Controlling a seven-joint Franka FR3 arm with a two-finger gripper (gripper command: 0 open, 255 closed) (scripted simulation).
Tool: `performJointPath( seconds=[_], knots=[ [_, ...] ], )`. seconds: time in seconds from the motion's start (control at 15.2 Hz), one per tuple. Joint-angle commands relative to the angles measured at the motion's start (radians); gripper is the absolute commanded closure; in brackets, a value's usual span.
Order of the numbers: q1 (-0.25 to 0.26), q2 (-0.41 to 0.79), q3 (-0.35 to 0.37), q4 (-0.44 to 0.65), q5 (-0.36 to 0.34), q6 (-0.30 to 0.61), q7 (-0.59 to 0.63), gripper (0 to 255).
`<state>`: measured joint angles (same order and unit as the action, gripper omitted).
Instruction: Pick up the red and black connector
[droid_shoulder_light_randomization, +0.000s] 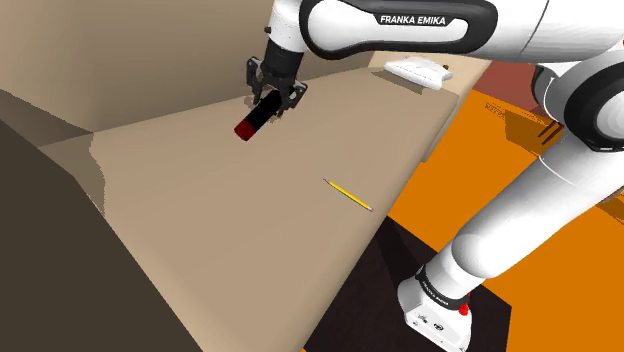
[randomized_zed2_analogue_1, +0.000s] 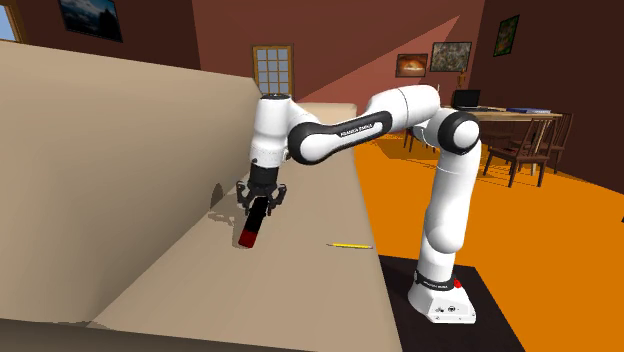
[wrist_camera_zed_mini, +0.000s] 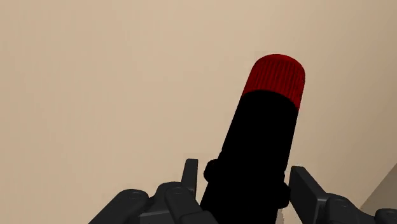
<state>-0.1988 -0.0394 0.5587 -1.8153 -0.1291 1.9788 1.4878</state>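
The fingers clasp a black, red-tipped connector over the tan table, yellow pencil nearby.

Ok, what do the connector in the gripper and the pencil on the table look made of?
Connector: flat matte black body with no shine, likely plastic. Its red end shows fine ridges, perhaps rubber or moulded plastic. Pencil: plain yellow shaft, probably painted wood, but too thin to tell.

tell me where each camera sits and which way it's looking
Shoulder view: beside the stand, looking down across the tan table; the arm and gripper show.
Second exterior view: off the table's end, looking along it; whole arm and stand show.
Wrist view: on the hand, looking along the red and black connector; both fingers show.
Shared: both exterior views show the connector and a yellow pencil.
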Motion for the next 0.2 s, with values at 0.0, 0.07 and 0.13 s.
performJointPath(
  seconds=[0.0, 0.07, 0.13],
  knots=[
    [0.0, -0.003, 0.0, 0.025, 0.003, -0.028, -0.004, 255],
    [0.0, -0.003, 0.0, 0.027, 0.003, -0.03, -0.004, 255],
    [0.0, -0.003, 0.0, 0.027, 0.003, -0.03, -0.004, 255]
  ],
)
